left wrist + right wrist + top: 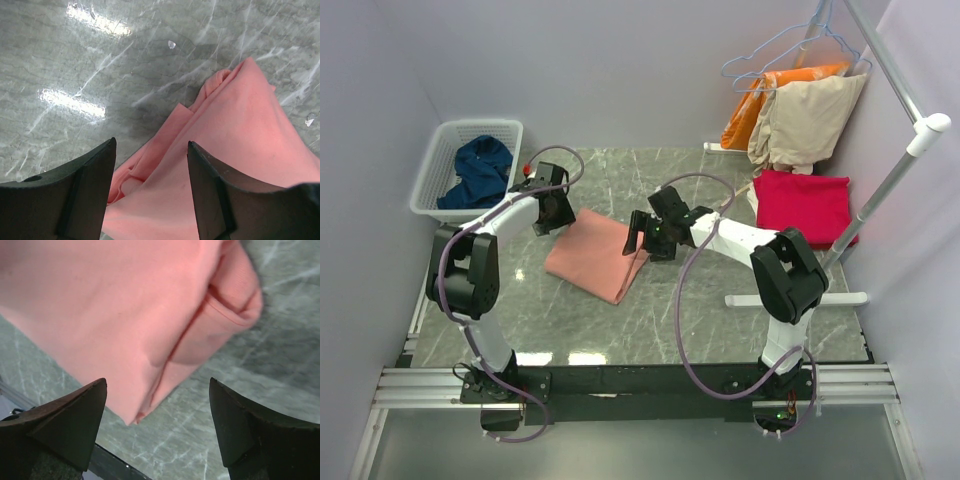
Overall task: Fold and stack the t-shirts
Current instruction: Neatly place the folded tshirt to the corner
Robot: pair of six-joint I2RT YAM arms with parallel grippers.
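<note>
At mid-worktop [650,320], the salmon-pink t-shirt [598,254] is laid folded, flanked by both tools.
Left tool [151,147]: held partly open over the shirt's rear left corner, nothing gripped; bunched cloth edges are seen beneath it.
Right tool [157,385]: held wide open above the shirt's right edge, nothing gripped.
Crimson-red t-shirt [803,205]: laid folded at the worktop's right side, well apart from both tools.
Navy-blue t-shirt [478,172]: heaped in a white basket [430,185] at rear left.
</note>
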